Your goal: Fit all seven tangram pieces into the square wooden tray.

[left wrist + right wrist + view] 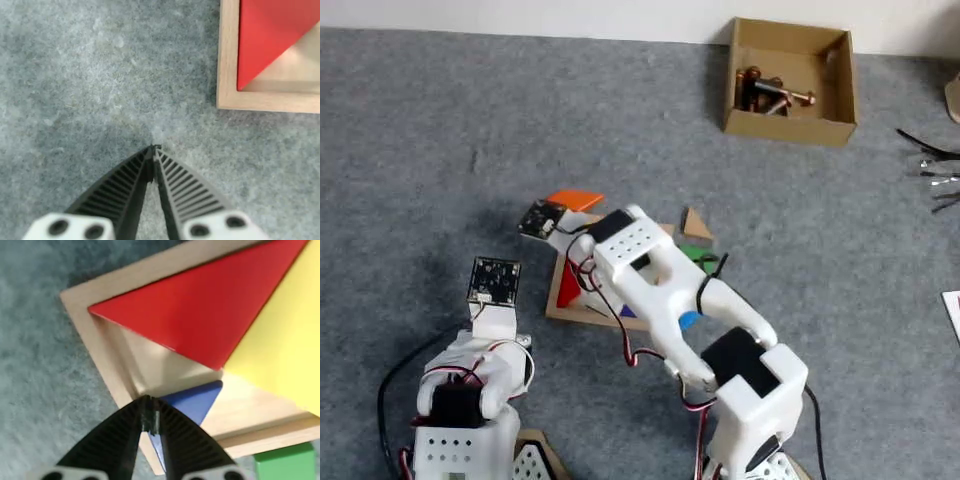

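Observation:
The square wooden tray (87,325) holds a red triangle (210,305) and a yellow piece (285,350). A small blue triangle (195,399) lies in the tray's near corner, against the rim. My right gripper (150,412) is shut, its tips over the blue triangle's edge; I cannot tell whether they touch it. My left gripper (152,148) is shut and holds nothing, low over the grey carpet just outside a tray corner (227,95). An orange piece (575,200), a plain wooden triangle (695,222) and a green piece (698,255) lie around the tray (560,300).
A cardboard box (790,120) with metal parts stands at the back right. Black cables (930,165) lie at the right edge. Grey carpet covers the whole table. The right arm (660,285) spans over most of the tray.

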You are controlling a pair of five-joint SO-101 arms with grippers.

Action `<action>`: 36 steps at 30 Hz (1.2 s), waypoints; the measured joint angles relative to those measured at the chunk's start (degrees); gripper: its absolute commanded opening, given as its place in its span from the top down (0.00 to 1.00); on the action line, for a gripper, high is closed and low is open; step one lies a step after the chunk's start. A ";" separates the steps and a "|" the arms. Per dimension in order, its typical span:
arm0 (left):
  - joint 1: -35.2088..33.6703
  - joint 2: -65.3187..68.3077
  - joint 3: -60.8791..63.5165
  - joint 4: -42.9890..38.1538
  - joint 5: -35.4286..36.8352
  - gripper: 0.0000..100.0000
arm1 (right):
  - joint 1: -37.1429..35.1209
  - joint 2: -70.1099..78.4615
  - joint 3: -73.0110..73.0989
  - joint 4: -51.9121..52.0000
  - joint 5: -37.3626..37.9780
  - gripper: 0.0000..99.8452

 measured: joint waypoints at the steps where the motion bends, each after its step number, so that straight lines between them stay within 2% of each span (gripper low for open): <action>1: 0.00 0.00 0.00 0.00 0.00 0.99 | 0.00 -0.09 0.35 -0.35 -0.18 0.99; 7: 0.00 0.00 0.00 0.00 0.00 0.99 | 0.26 -0.53 2.11 -1.23 -0.26 0.99; 11: 0.00 0.00 0.00 0.00 0.00 0.99 | 2.64 -0.35 2.11 2.46 0.09 0.99; 18: 0.00 0.00 0.00 0.00 0.00 0.99 | 6.24 -0.26 2.90 8.26 6.33 0.99; 25: 0.00 0.00 0.00 0.00 0.00 0.99 | 6.86 -0.18 2.99 9.14 10.46 0.99; 32: 0.00 0.00 0.00 0.00 0.00 0.99 | 7.21 -2.90 -1.67 17.85 10.64 0.99; 36: 0.00 0.00 0.00 0.00 0.00 0.99 | 8.70 -9.58 -5.45 19.96 7.12 0.99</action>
